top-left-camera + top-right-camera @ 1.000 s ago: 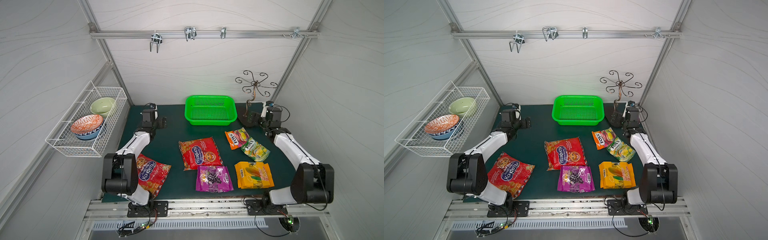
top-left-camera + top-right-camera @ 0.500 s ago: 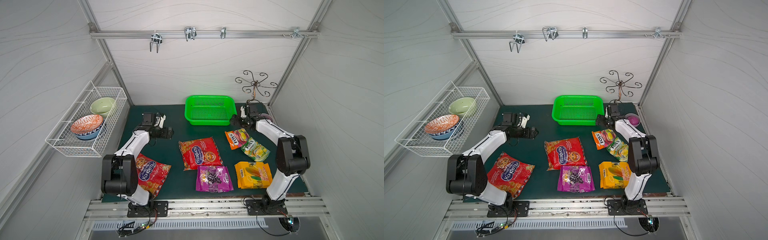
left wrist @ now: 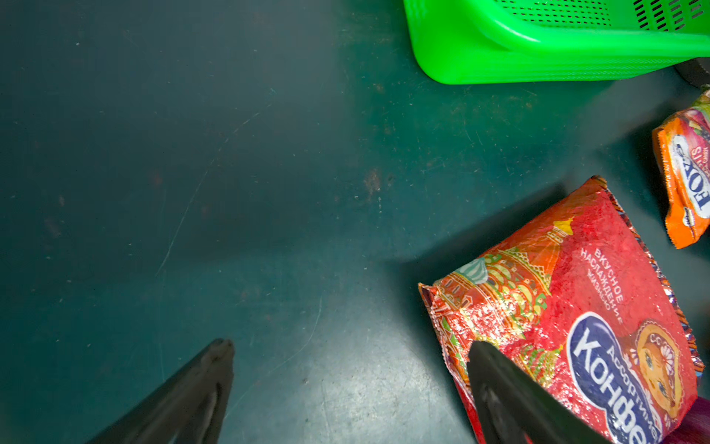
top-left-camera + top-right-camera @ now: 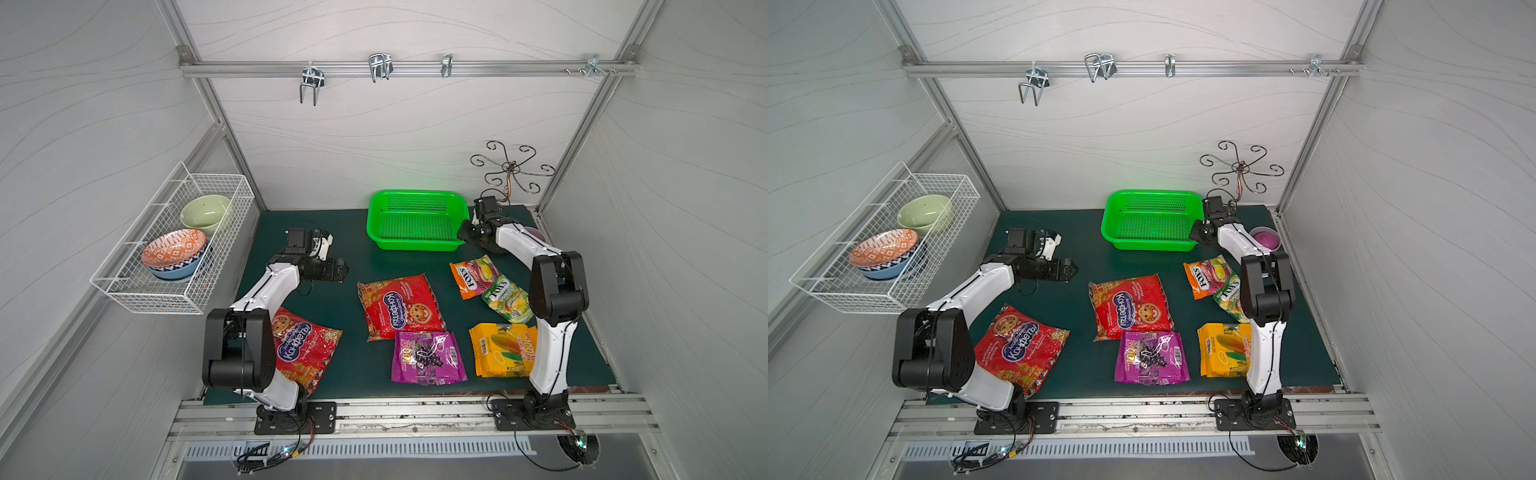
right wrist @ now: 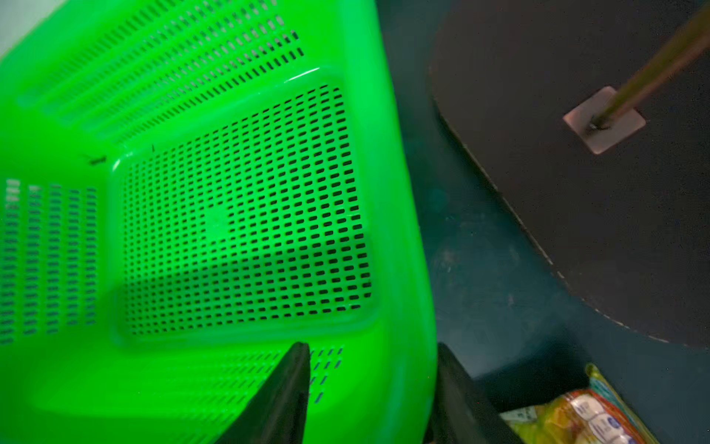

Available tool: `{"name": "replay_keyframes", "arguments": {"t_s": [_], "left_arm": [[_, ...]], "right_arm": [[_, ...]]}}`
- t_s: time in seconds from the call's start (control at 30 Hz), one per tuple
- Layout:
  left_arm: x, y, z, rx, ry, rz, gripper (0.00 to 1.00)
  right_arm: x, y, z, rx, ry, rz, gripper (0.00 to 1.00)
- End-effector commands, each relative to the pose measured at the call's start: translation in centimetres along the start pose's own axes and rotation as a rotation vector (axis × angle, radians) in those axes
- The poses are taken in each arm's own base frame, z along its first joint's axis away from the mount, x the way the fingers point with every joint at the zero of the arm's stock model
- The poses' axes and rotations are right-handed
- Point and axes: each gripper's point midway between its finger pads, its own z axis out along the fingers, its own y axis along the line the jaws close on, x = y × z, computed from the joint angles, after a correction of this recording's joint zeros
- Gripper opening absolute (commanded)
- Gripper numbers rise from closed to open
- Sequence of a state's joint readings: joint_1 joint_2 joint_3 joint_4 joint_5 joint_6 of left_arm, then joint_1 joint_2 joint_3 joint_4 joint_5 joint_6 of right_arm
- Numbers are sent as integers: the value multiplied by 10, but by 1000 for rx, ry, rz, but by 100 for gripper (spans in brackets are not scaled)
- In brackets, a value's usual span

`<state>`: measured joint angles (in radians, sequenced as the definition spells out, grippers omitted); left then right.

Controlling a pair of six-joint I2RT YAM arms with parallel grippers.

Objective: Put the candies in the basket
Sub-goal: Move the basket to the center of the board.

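Basket (image 5: 399,230) wall sits between jaws of the right gripper (image 5: 370,346), grip unclear; left gripper (image 3: 345,342) spread wide.

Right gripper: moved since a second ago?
Yes. The right gripper has swung away from the hook stand to the green basket, at its side wall nearest the stand.

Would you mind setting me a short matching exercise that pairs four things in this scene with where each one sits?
Things:
1. purple bag
2. patterned bowl
3. green basket
4. small orange bag

Places:
A. in the white wire rack on the wall
B. touching the green-yellow bag
C. at the back of the mat, empty
D. beside the yellow-orange bag, near the front

Pairs: 1-D, 2-A, 3-C, 4-B
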<state>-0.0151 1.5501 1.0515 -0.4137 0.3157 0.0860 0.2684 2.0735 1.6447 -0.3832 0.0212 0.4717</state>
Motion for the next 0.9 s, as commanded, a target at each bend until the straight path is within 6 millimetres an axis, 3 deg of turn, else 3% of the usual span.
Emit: {"name": "replay_keyframes", "arguments": {"t_s": [0.0, 0.27, 0.53, 0.6, 0.67, 0.73, 0.87], "left_arm": [[-6, 7, 3, -36, -20, 14, 98], [-6, 12, 3, -66, -10, 20, 98], [-16, 3, -12, -41, -8, 52, 98], [-16, 2, -12, -32, -4, 55, 98], [-15, 0, -12, -20, -2, 58, 98], [-16, -1, -12, -13, -6, 59, 98], [-16, -9, -12, 28, -5, 61, 98]], "right_arm": [[24, 24, 2, -21, 52, -85, 43], [62, 57, 9, -49, 125, -230, 34], [79, 56, -13, -41, 186, -169, 33], [82, 53, -19, -28, 192, -143, 36], [84, 52, -24, -30, 193, -124, 48], [83, 55, -28, -47, 196, -120, 53], [74, 58, -42, -57, 191, -125, 54]]}}
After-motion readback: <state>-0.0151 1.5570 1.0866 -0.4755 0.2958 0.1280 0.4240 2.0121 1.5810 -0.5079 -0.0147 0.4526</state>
